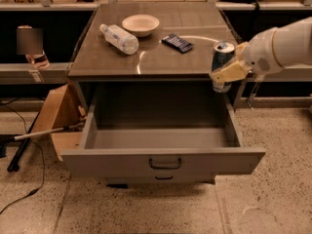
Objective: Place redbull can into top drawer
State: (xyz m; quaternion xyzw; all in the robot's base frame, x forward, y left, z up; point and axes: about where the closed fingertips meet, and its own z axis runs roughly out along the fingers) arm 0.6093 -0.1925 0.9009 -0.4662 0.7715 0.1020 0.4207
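Note:
The redbull can point(222, 57) is blue and silver, upright, with its silver top showing. My gripper point(225, 74) is shut on it, with a tan finger point(228, 73) across its lower body. It hangs at the counter's front right corner, above the right rear part of the top drawer point(163, 163). That drawer is pulled fully open; its grey inside holds nothing and its front panel has a dark bar handle. My white arm point(285, 45) comes in from the right.
On the countertop point(146, 57) lie a clear water bottle point(119, 38), a white bowl point(140, 24) and a dark blue packet point(177, 43). A cardboard box point(58, 116) and a white stick point(39, 133) sit left of the drawer. A lower drawer handle point(164, 178) shows below.

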